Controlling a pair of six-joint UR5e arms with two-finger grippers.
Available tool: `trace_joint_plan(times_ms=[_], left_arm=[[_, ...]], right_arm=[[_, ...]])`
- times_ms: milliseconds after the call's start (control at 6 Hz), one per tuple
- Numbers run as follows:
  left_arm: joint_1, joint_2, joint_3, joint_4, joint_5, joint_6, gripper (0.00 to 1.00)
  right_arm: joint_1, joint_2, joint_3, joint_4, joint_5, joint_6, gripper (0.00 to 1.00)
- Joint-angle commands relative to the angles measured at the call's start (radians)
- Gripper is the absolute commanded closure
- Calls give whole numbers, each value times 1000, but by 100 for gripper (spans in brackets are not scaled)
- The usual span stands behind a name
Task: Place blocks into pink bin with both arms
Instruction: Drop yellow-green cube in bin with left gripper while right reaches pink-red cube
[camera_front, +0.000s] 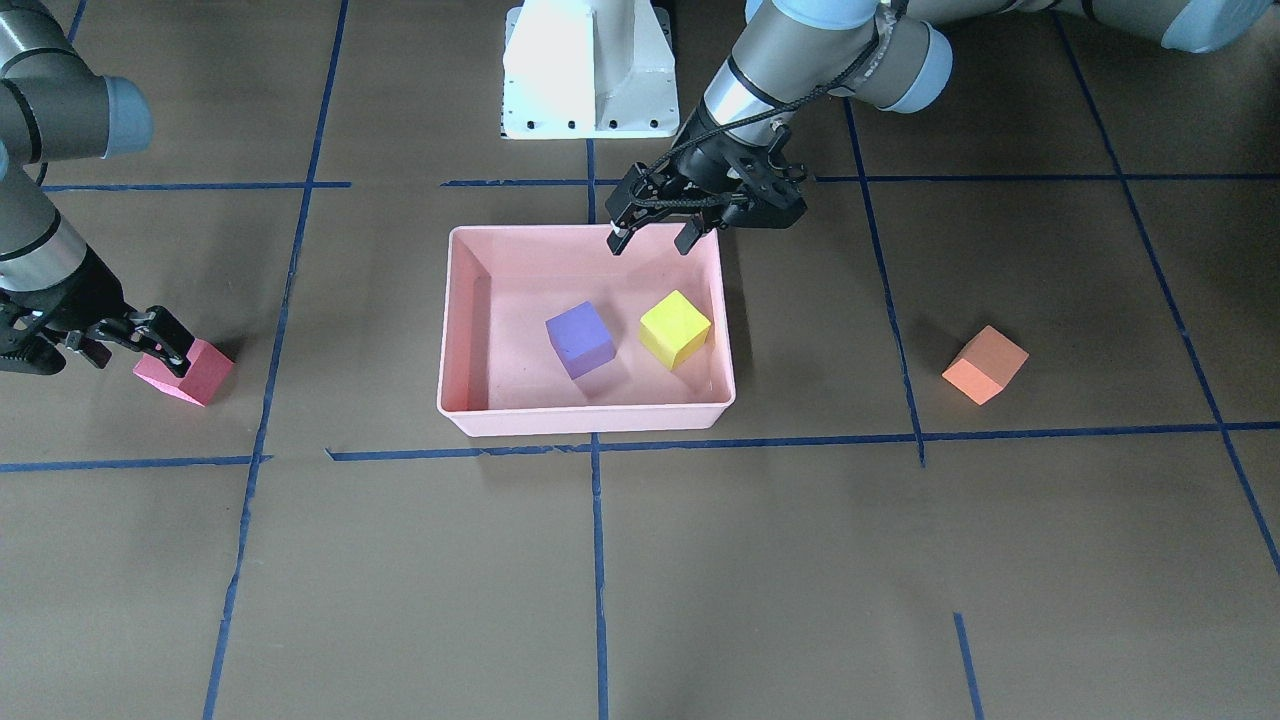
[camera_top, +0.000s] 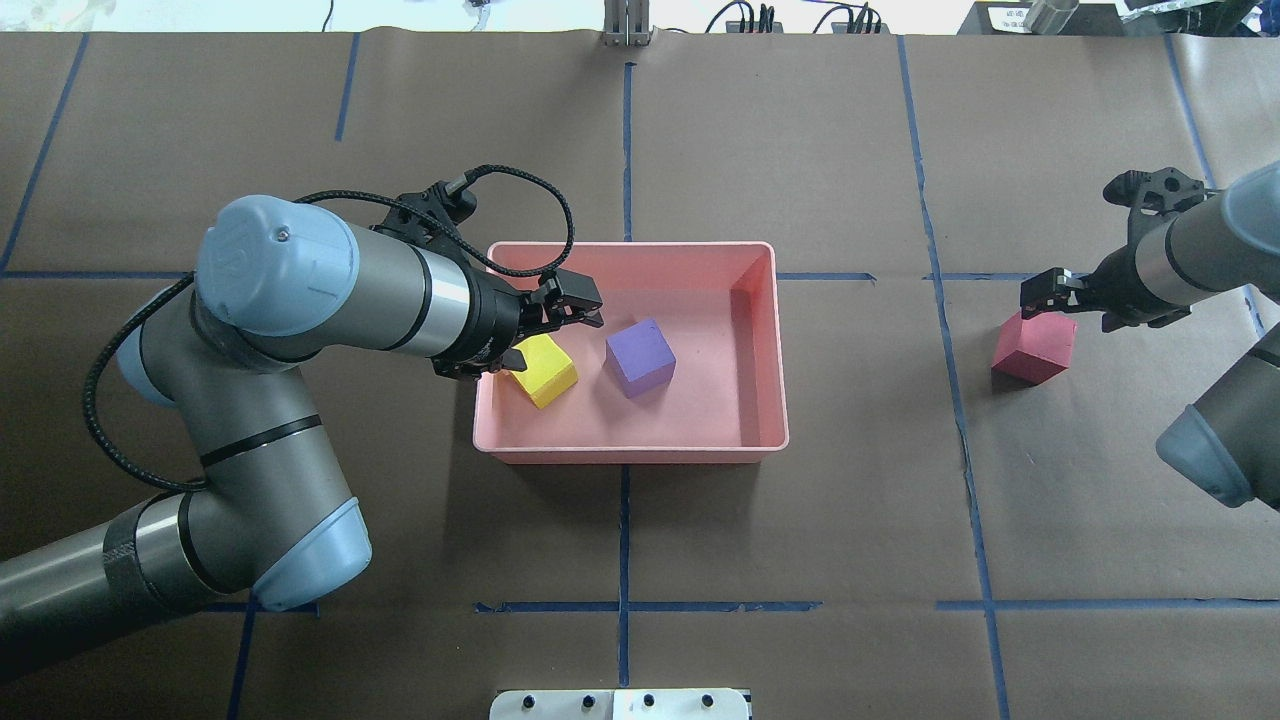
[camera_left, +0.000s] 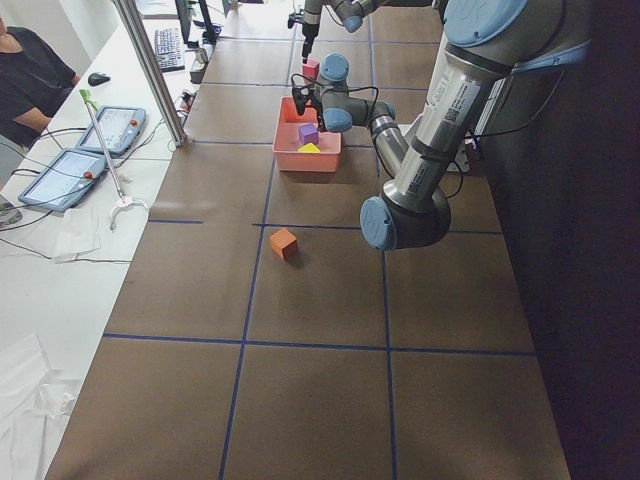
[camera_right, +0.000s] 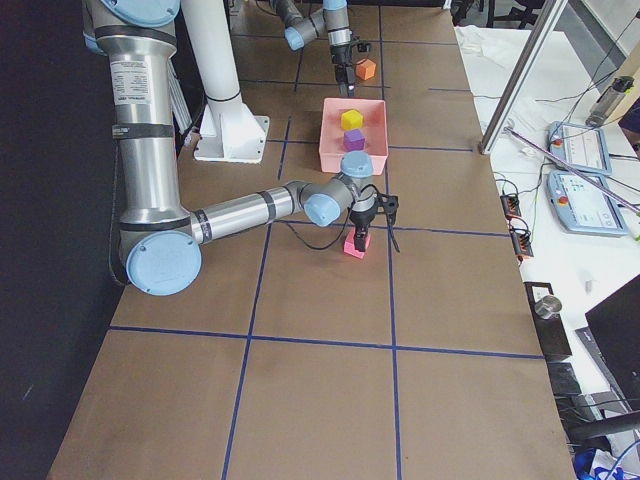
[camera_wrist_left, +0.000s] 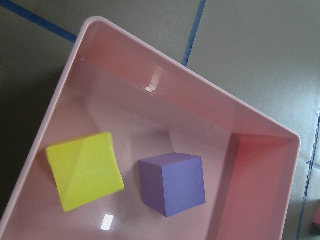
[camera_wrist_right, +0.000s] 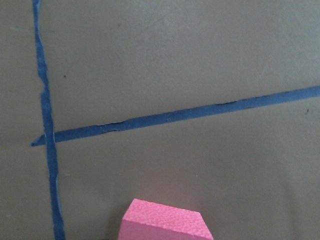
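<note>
The pink bin (camera_front: 590, 422) stands mid-table and holds the purple block (camera_front: 580, 338) and the yellow-green block (camera_front: 675, 328). Both also show in the left wrist view, purple (camera_wrist_left: 175, 182) and yellow-green (camera_wrist_left: 85, 170). My left gripper (camera_front: 652, 243) is open and empty, over the inside of the bin above the yellow-green block (camera_top: 545, 372). My right gripper (camera_front: 140, 355) is open, just over the red block (camera_front: 195, 375), which lies on the table far from the bin. The orange block (camera_front: 985, 365) lies alone on the table on my left side; my left arm hides it in the overhead view.
The white pedestal base (camera_front: 590, 70) stands behind the bin. Blue tape lines (camera_front: 597, 560) cross the brown table. A side bench with tablets (camera_left: 60, 170) and a seated person (camera_left: 30, 70) runs along the far edge.
</note>
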Motion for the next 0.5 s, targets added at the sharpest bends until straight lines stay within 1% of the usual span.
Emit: trace_joint_plan(times_ms=[0, 333], left_arm=[[5, 2, -6, 0, 39, -1, 0], [5, 2, -11, 2, 41, -1, 0]], right_arm=[[0, 1, -19, 1, 89, 18, 0], [-1, 10, -22, 3, 94, 105, 0]])
